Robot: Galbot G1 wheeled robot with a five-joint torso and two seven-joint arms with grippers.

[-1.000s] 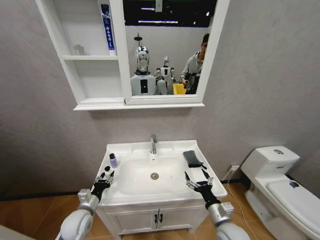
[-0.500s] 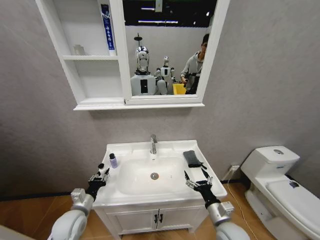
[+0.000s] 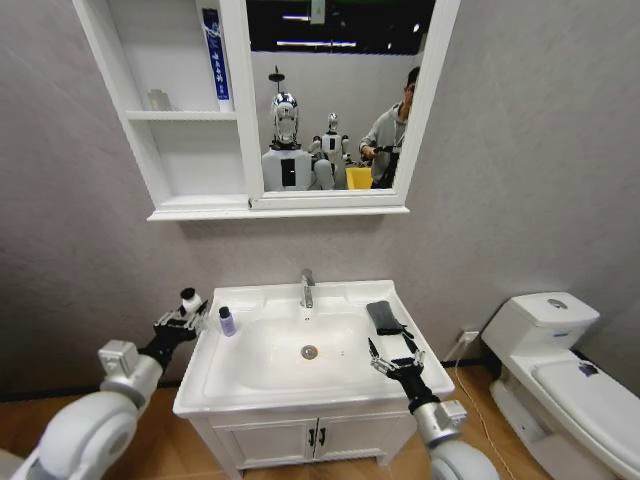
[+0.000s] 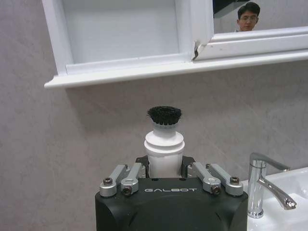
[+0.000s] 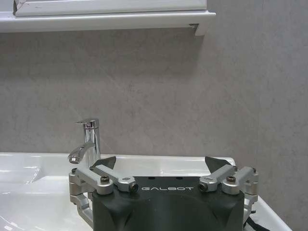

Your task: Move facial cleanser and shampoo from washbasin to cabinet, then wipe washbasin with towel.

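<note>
White bottle (image 4: 164, 144) clamped in left gripper (image 4: 164, 169)

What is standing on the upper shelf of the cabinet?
On the cabinet upper shelf stand a blue and white tube and a small clear cup. The lower shelf looks bare; nothing is covered.
</note>
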